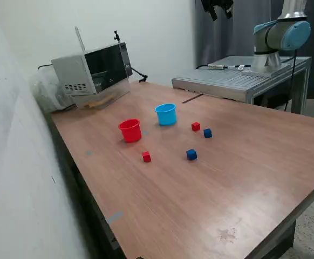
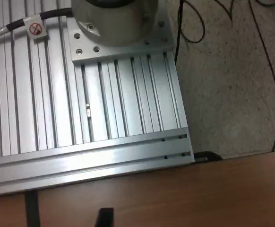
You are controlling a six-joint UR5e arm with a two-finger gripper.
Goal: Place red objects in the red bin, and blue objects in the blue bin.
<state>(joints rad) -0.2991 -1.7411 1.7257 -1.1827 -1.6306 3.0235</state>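
Red bin (image 1: 130,130) stands upright on the wooden table (image 1: 243,178), mouth up, toward the exterior view's left of the group. Blue bin (image 1: 166,114) stands upright just beside it, a little farther back and to the exterior view's right; the two cups are near but apart. What lies inside either cup cannot be told from here.

Four cubes lie loose on the tabletop, all outside the cups. Near red cube (image 1: 146,156) sits in front of the red bin, apart from it. Far red cube (image 1: 196,127) sits to the exterior view's right of the blue bin, with the far blue cube (image 1: 207,133) just beside it, a narrow gap between. Near blue cube (image 1: 191,155) lies in front of that pair, on its own.

Open wood surrounds cups and cubes; nothing stands between them.

Behind, at the table's far corner, a grey box-like appliance with a dark front (image 1: 95,70). To the exterior view's right, a ribbed aluminium mounting plate (image 1: 238,81) (image 2: 104,123) carries the arm's base (image 1: 280,38), with black cables (image 2: 265,71) trailing on the speckled floor.

Gripper (image 1: 217,7) hangs high at the frame's top edge, well apart from everything on the table, holding nothing. Its jaws look spread, though little of them shows. Wrist view shows only dark finger tips (image 2: 104,218) at the edge, over the table's rim.
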